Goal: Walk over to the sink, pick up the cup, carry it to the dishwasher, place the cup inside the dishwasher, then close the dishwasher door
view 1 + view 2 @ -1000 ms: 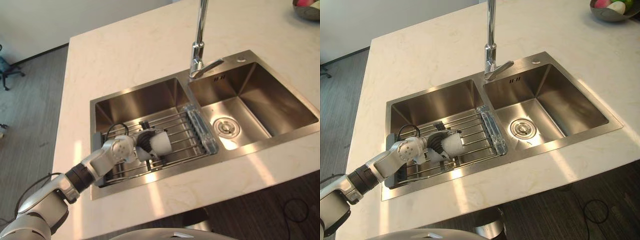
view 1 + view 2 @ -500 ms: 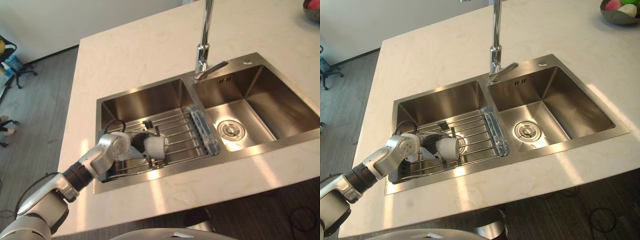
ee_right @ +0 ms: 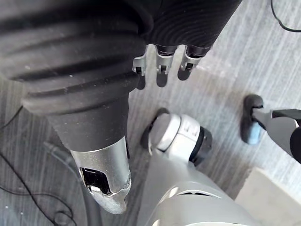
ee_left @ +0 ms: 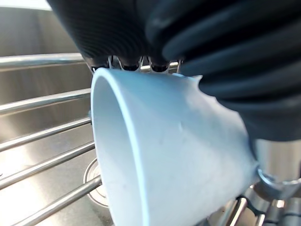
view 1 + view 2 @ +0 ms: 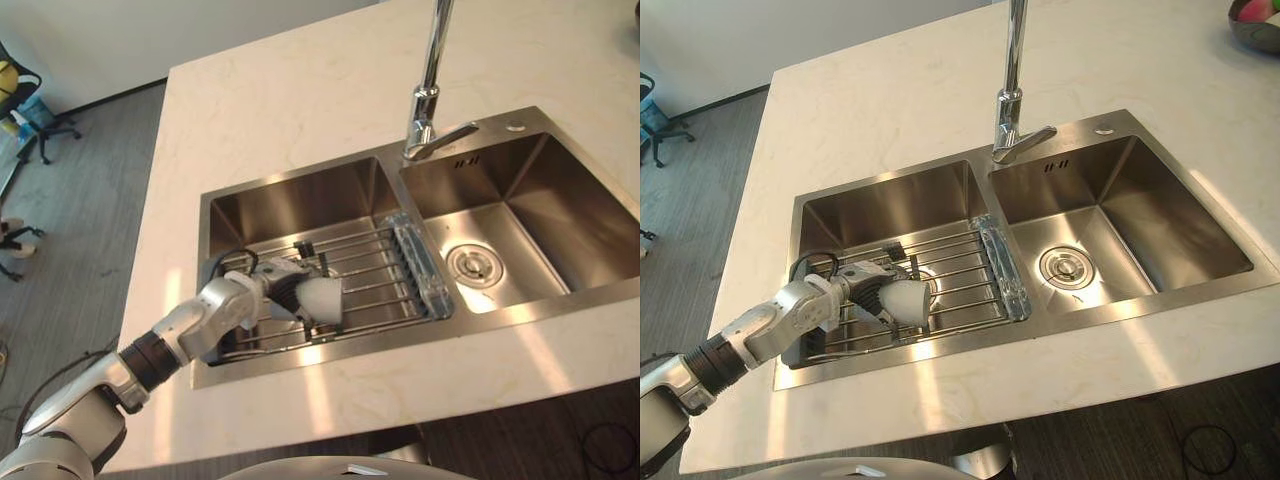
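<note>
We are gripping the white cup [image 5: 322, 298] in our left hand's [image 5: 268, 290] curled fingers, tipped sideways over the wire rack [image 5: 378, 282] in the sink's [image 5: 300, 181] left basin, the faucet [image 5: 428, 100] standing well beyond. Our right hand [image 3: 158, 64] is hanging loose-fingered above the floor [image 3: 235, 70].

Silver-grey left arm [image 5: 185, 332] of rounded metal shells, with a black ribbed collar midway. Left robot hand [image 5: 281, 288] under a dark ribbed cover, silver at the wrist. Right robot hand [image 3: 94, 70] likewise: black ribbed cover, short silver fingers [image 3: 161, 69] with dark tips, silver thumb [image 3: 106, 174].
</note>
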You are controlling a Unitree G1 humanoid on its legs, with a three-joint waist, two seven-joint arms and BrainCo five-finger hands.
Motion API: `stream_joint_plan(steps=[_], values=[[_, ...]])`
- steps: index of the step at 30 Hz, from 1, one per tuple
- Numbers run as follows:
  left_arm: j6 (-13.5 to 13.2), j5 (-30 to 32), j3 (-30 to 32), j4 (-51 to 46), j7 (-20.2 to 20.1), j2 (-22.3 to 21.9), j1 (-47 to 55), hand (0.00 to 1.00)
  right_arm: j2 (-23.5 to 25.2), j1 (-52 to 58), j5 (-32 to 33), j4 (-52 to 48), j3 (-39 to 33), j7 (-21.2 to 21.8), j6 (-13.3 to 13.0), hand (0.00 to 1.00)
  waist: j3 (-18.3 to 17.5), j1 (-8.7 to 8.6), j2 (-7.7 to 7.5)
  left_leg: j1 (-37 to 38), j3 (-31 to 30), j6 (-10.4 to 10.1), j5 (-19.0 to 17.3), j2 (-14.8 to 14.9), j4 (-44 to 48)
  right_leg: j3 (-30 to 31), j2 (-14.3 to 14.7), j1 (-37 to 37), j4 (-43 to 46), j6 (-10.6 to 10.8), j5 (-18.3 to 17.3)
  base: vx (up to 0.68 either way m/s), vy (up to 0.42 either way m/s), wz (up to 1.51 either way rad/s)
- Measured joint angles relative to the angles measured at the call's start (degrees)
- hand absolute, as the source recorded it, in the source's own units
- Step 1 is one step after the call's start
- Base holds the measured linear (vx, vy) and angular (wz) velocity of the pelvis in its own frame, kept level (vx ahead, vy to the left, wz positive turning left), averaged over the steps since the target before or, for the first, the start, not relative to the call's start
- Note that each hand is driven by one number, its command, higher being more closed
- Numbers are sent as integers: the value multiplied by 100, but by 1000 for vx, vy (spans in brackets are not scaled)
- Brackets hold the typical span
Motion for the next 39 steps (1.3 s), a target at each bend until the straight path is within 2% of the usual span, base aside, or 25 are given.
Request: stream_joint_plan(steps=[4,9,11,13,15,16,17,18,19,22,24,25,27,30,31,33,34,35,39], values=[[-391,-70,-82,111,600,79,185,100,-5,0,3,5,48,19,-6,0,3,1,-6,-8,-6,0,0,0,-1,-9,0,32,-1,0,-3,-33,-7,1],[-904,-166,-88,351,1707,139,478,100,-27,-4,2,2,106,21,-86,0,-1,-1,-25,-38,-122,10,15,-4,0,-127,-20,82,-1,11,-24,-32,-8,11],[-999,-168,-89,345,2051,155,560,100,-67,-6,0,3,271,21,-85,0,5,16,-51,-39,-139,9,28,-3,-6,-142,-20,80,0,10,-24,-9,-6,6],[-1068,-175,16,321,2620,154,762,100,-96,-16,-1,2,278,18,-76,0,2,90,-90,-40,-146,9,30,-6,-16,-143,-20,83,1,10,-23,0,0,0],[-1103,-174,312,207,2857,153,969,100,-95,-31,-2,2,279,15,-68,0,-6,109,-111,-45,-156,10,34,-10,-19,-148,-22,82,1,10,-23,-12,-1,4],[-1201,-170,903,-104,3265,151,1257,100,-84,-47,-1,2,280,-4,-40,0,-18,151,-193,-79,-204,17,52,-22,-18,-197,-41,80,2,10,-23,-25,-2,11],[-1212,-169,1019,-175,3349,150,1292,100,-82,-50,-2,2,280,-8,-39,0,-25,164,-196,-85,-229,20,59,-26,-18,-220,-47,88,2,10,-23,-21,-5,27],[-1241,-170,1404,-461,3575,150,1393,100,-73,-51,-2,5,277,-22,-34,0,-39,212,-267,-97,-312,25,90,-45,-20,-304,-68,91,2,10,-23,-21,-5,26],[-1341,-176,1906,-824,3897,146,1531,100,-64,-51,-9,4,271,-29,-7,0,-53,344,-351,-120,-348,32,116,-49,-24,-337,-77,91,2,7,-20,-24,-7,25],[-1493,-298,2571,-1275,4217,71,1727,100,-65,-54,-29,1,258,-37,35,0,-108,493,-427,-169,-475,36,147,-52,-24,-461,-86,120,1,6,-20,-23,-10,20],[-1714,-962,3349,-1635,4430,-288,1992,100,-44,-136,-44,0,169,-54,66,0,-151,695,-482,-189,-537,35,170,-57,-24,-519,-95,141,0,6,-19,-31,-9,18],[-1792,-1340,3515,-1705,4458,-431,2066,100,-36,-165,-46,-1,141,-74,68,0,-159,732,-489,-190,-568,37,177,-60,-23,-551,-99,159,-1,6,-20,-36,-9,19],[-2093,-2968,4041,-1866,4458,-1047,2316,100,40,-279,-65,-18,-4,-181,153,0,-184,882,-534,-182,-636,45,195,-64,-23,-623,-105,231,-3,4,-21,-54,-8,18],[-2459,-4375,4260,-1903,4273,-1502,2591,100,105,-394,-256,-66,-5,-307,325,0,-237,1072,-622,-178,-685,48,203,-70,-21,-659,-113,297,-4,-1,-25,-74,-6,8],[-2513,-4603,4255,-1912,4195,-1573,2645,100,119,-411,-283,-75,-4,-321,363,0,-247,1092,-644,-181,-703,53,206,-73,-20,-675,-117,304,-4,-3,-27,-49,-2,14],[-2541,-5654,4224,-1917,3856,-1829,2836,100,186,-429,-428,-233,-4,-426,496,0,-287,1106,-727,-195,-767,55,229,-88,-24,-731,-131,315,-4,-8,-30,-47,-2,11],[-2527,-5920,4225,-1915,3814,-1881,2879,100,191,-435,-487,-253,-4,-429,522,0,-294,1107,-746,-196,-768,54,230,-87,-24,-733,-132,315,-4,-13,-32,-36,-2,1],[-2492,-6450,4225,-1912,3704,-1975,2963,100,197,-437,-550,-273,-1,-460,574,0,-314,1113,-776,-196,-772,54,230,-87,-24,-735,-131,318,-3,-19,-36,0,0,0],[-2492,-7608,4225,-1893,3474,-2175,3123,100,254,-418,-829,-430,11,-578,729,0,-349,1152,-837,-207,-803,54,231,-104,-25,-757,-132,319,-3,-20,-38,-3,1,1]])
